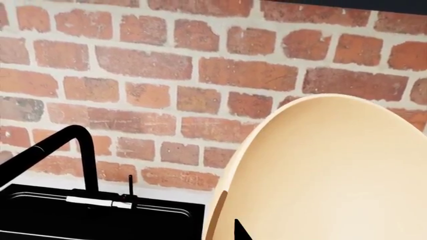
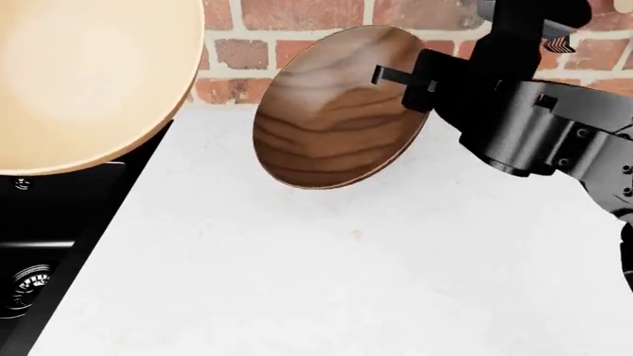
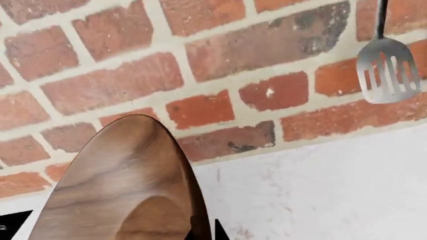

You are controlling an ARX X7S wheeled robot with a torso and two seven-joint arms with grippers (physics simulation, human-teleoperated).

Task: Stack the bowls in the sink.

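Wooden bowl (image 2: 331,111) in right pincer (image 2: 405,80)

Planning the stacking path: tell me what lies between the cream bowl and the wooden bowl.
Nothing stands between them. In the head view the cream bowl and wooden bowl are separated only by bare white counter and brick wall behind.

Your left bowl (image 2: 84,81) hangs above the sink (image 2: 44,222); the other bowl (image 2: 331,111) hangs right of it, over the counter (image 2: 346,274), before the wall (image 2: 296,15).
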